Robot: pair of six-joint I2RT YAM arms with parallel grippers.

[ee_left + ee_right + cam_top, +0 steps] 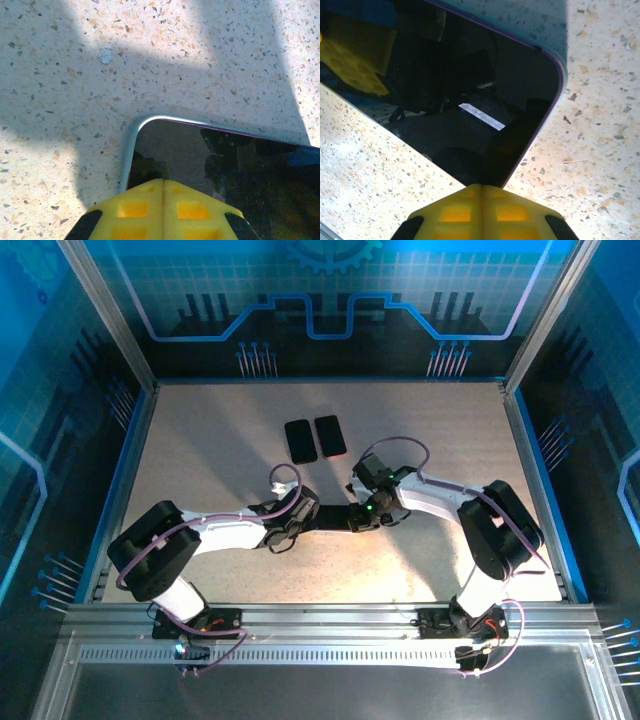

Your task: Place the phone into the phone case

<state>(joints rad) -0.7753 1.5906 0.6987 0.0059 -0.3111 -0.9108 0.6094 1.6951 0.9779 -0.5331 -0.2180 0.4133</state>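
Bright light, hard-edged shadows on the table [200, 440], reflections on the glossy phone [445, 125].

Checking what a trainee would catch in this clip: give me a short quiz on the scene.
1. True or false: the left hand and the right hand are both shut.
2. How many dark slabs lie side by side at the far middle of the table?
3. The phone lies: A) between the two hands; B) at the table's left edge; C) on top of a slab.
Key: 1 true; 2 two; 3 A.
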